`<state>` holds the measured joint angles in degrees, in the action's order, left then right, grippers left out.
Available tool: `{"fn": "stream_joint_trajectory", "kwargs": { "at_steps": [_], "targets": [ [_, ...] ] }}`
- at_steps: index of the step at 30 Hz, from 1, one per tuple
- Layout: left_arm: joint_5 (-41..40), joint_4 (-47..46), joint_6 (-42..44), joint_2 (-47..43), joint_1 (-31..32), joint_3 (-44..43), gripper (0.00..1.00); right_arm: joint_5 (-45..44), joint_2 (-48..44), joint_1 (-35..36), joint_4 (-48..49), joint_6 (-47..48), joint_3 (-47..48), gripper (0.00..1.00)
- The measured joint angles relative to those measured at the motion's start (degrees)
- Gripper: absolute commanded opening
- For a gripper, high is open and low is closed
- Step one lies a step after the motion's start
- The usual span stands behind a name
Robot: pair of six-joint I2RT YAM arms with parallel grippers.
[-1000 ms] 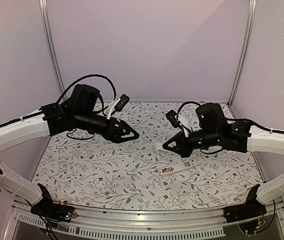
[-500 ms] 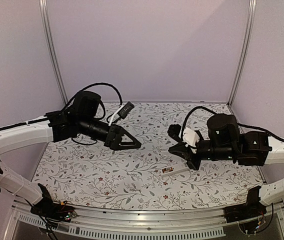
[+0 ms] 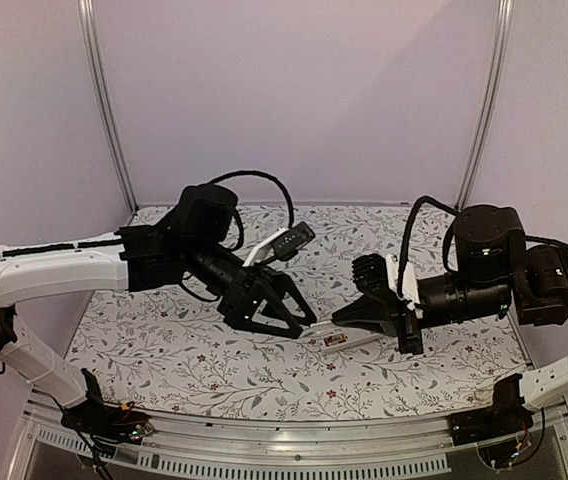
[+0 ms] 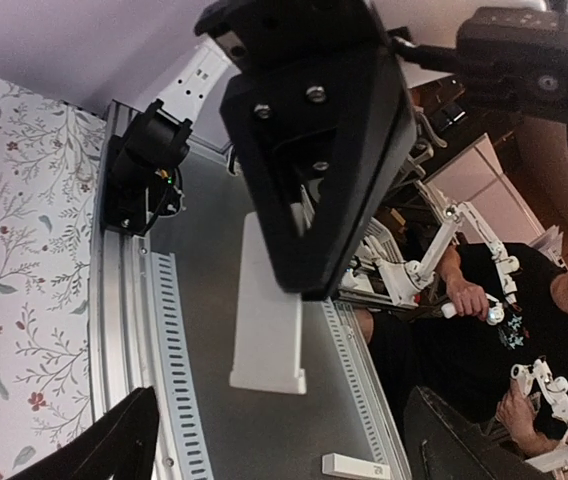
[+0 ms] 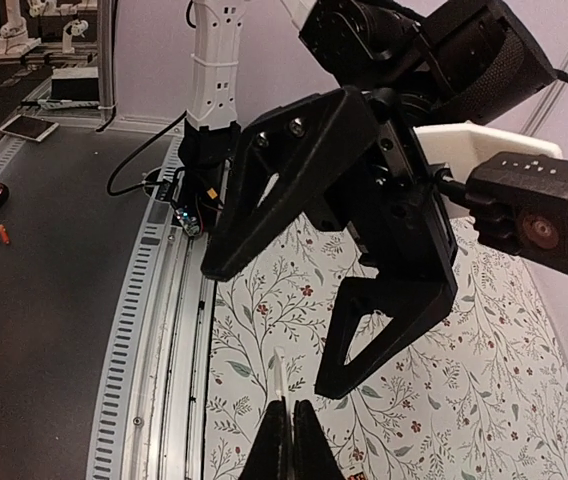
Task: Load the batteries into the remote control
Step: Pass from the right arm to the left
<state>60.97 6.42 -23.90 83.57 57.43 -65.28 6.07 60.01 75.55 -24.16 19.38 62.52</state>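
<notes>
Both aloft, left pincer point(image 3: 304, 320) wide open, empty, right pincer point(image 3: 338, 319) closed.

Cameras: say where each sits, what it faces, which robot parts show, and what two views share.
Top: above, behind the bases; faces the table; left arm and right arm show.
Left wrist: on left arm; faces the right gripper; own fingers at bottom corners.
Right wrist: on right arm; faces the left gripper; own shut fingers at bottom.
Shared: both wrist views show the right gripper's white piece.
</notes>
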Motion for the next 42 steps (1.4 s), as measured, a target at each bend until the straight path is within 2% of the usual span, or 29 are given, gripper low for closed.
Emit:
{"fn": "stream_joint_trajectory", "kwargs": {
  "at_steps": [10, 15, 20, 23, 28, 33, 42],
  "targets": [
    [5.92, -3.17, -5.09, 3.65, 1.97, -4.68, 0.76, -0.83, 0.87, 3.21, -2.93, 3.21, 1.95, 0.00],
    [6.88, -2.71, -6.62, 6.58, 2.05, -5.20, 0.66, -2.10, 0.96, 4.50, -3.45, 5.14, 3.15, 0.00],
    [8.31, -2.01, -7.15, 7.30, 2.97, -5.66, 0.49, -4.26, 1.51, 5.70, -4.85, 7.43, 3.58, 0.00],
    [9.31, -1.46, -7.15, 7.67, 3.91, -7.02, 0.44, -5.90, 2.08, 6.60, -5.38, 8.79, 3.61, 0.00],
    [10.67, -0.26, -6.56, 9.14, 4.39, -8.24, 0.49, -7.17, 2.21, 7.50, -5.55, 10.32, 3.76, 0.00],
    [10.67, 1.31, -5.64, 9.46, 4.44, -8.96, 0.43, -7.72, 2.21, 7.72, -5.88, 11.15, 3.78, 0.00],
    [10.62, 2.99, -3.67, 9.90, 4.44, -9.53, 0.43, -7.96, 2.21, 7.82, -5.90, 12.02, 3.78, 0.00]
  ]
}}
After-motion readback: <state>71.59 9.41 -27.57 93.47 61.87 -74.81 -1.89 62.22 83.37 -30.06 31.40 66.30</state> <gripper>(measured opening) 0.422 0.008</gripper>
